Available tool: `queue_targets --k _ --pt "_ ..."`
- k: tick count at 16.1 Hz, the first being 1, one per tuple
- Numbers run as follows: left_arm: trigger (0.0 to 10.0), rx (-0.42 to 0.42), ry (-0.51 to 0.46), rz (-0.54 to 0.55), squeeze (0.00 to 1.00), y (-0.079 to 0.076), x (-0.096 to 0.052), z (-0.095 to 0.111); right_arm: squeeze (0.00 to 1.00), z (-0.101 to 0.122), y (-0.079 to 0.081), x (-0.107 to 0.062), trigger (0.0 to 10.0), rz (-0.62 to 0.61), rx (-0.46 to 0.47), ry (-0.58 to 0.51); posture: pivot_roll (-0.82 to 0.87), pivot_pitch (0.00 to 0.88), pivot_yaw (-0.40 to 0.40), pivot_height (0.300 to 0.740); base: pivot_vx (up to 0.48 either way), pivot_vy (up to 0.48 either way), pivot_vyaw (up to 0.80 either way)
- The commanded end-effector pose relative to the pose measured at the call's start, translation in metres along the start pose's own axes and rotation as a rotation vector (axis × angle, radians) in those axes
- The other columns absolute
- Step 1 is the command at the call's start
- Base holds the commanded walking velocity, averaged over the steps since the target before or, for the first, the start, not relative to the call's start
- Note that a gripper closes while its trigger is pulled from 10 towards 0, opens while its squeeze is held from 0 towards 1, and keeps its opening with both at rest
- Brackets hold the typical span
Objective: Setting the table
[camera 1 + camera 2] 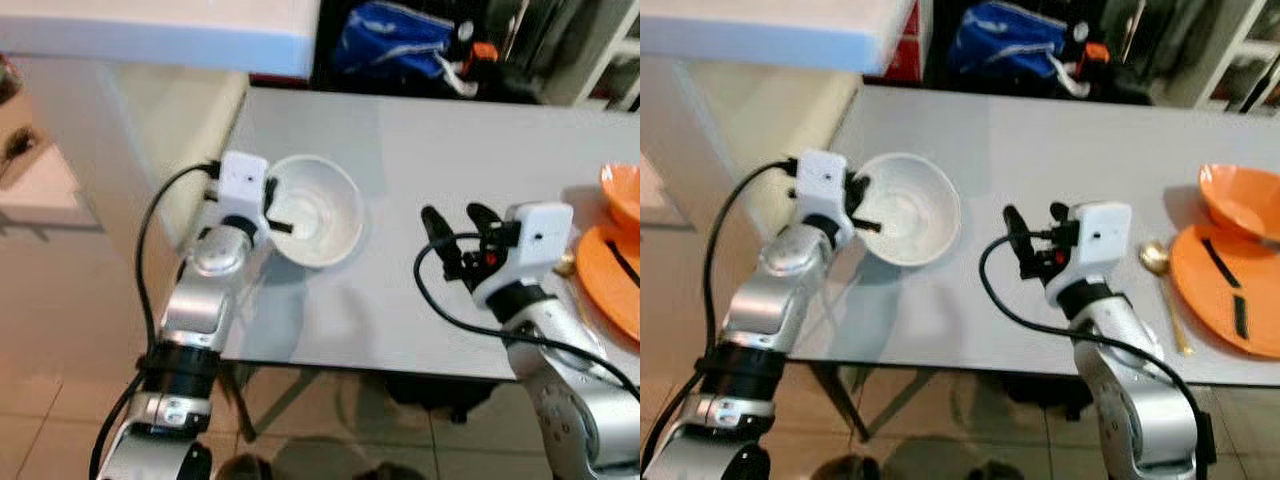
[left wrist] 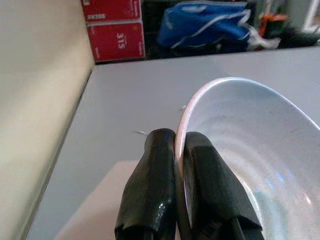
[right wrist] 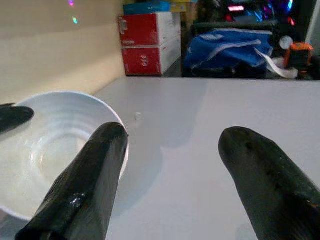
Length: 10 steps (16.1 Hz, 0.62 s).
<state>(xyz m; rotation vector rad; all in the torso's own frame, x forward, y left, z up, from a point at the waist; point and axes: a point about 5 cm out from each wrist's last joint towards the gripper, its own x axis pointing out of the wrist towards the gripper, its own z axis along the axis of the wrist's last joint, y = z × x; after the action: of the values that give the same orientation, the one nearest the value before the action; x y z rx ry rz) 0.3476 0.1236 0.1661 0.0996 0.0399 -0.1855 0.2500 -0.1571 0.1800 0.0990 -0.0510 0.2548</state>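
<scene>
Your left gripper point(image 2: 175, 165) pinches the white bowl point(image 1: 318, 210) rim near the grey table's point(image 1: 430, 140) left edge. Your right gripper point(image 3: 172, 170) hovers spread at mid-table; orange plates point(image 1: 1230, 270) and a gold spoon point(image 1: 1162, 275) sit at the right edge.

I see the bowl point(image 1: 315, 210) on the worktop point(image 1: 420, 150) near its left edge, my left claw point(image 1: 278, 212) at the bowl's left rim. My right claw point(image 1: 455, 225) sits right of the bowl, toward the front edge. A spoon point(image 1: 1162, 275) and plate point(image 1: 1230, 290) lie at the right edge.

grey table point(image 1: 420, 150) | beige tiled floor point(image 1: 60, 330) | cream wall point(image 2: 35, 100) | red boxes point(image 2: 115, 30) and blue bag point(image 1: 395, 40) behind
</scene>
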Motion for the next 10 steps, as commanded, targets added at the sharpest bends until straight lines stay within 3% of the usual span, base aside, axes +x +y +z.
queue_targets --k 1,7,10 --pt "10.0 0.006 -0.062 -0.025 0.0 -0.009 0.006 0.017 0.0 0.002 -0.003 -0.001 10.0 -0.021 -0.013 0.0 -0.03 0.078 -0.01 0.74 0.0 -0.48 0.0" --pt "10.0 -0.007 0.001 0.005 0.0 -0.003 0.012 0.01 0.0 0.003 -0.001 0.002 10.0 0.007 -0.016 0.004 -0.03 0.069 -0.015 0.74 0.0 -0.056 0.0" --pt "10.0 -0.058 0.099 -0.006 0.0 0.004 0.024 -0.002 0.0 0.004 0.011 -0.003 10.0 0.197 0.012 0.034 -0.02 0.066 -0.024 0.74 0.0 0.0 0.0"
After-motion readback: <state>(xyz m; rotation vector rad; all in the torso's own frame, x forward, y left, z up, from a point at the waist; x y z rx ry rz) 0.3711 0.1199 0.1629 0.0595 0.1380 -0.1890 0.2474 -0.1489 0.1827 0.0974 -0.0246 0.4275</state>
